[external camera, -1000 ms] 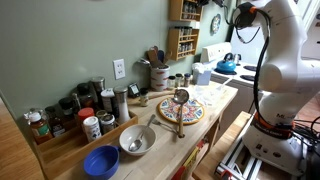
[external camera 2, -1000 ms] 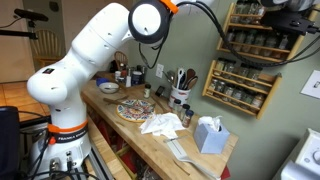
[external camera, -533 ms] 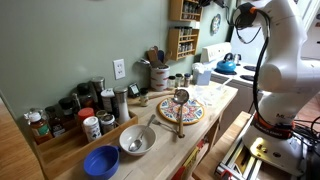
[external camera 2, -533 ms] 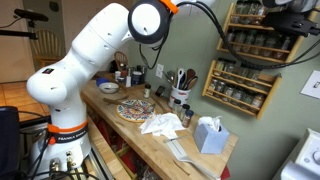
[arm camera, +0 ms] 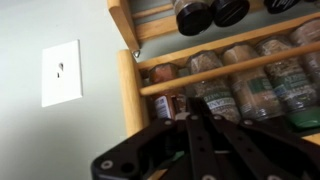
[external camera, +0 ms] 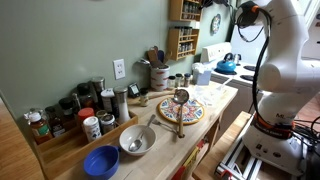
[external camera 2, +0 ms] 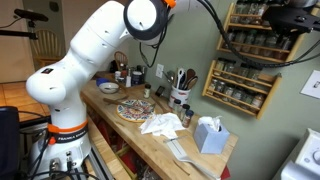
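In the wrist view my gripper (arm camera: 196, 122) fills the lower middle, its two dark fingers pressed together with nothing between them. It is raised high, facing a wooden spice rack (arm camera: 240, 72) on the wall, whose shelves hold several jars. A white switch plate (arm camera: 60, 72) is on the wall right of the rack. The rack also shows in both exterior views (external camera: 183, 28) (external camera 2: 245, 62). The white arm (external camera 2: 95, 50) reaches up above the wooden counter (external camera 2: 190, 160), and the gripper sits at the top edge of those views.
On the counter are a patterned plate (external camera: 182, 113) (external camera 2: 135, 110) with a strainer (external camera: 180, 98), a white bowl (external camera: 137, 141), a blue bowl (external camera: 101, 160), a utensil crock (external camera: 158, 76) (external camera 2: 180, 96), white cloth (external camera 2: 160, 123), a tissue box (external camera 2: 210, 134) and several jars (external camera: 90, 110).
The gripper has moved slightly, staying at about the same height. Nothing on the counter has moved.
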Robot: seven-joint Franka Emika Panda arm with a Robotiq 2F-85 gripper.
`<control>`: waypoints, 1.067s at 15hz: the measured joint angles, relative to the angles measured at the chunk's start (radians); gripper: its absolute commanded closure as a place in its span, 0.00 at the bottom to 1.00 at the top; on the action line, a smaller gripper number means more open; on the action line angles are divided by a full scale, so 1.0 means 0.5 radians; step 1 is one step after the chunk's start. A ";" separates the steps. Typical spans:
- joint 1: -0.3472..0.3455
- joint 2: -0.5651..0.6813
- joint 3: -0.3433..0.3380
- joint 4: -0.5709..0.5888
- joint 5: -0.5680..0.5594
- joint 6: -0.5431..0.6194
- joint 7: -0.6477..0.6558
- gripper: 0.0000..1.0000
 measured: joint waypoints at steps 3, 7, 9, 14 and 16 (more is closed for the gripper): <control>-0.017 -0.081 -0.057 -0.006 -0.066 -0.242 0.000 0.95; -0.019 -0.234 -0.132 -0.027 -0.253 -0.704 -0.010 0.94; 0.033 -0.316 -0.155 -0.070 -0.393 -0.842 -0.038 0.94; 0.336 -0.533 -0.177 -0.276 -0.864 -0.909 -0.090 0.71; 0.485 -0.625 -0.169 -0.399 -1.022 -0.906 -0.094 0.69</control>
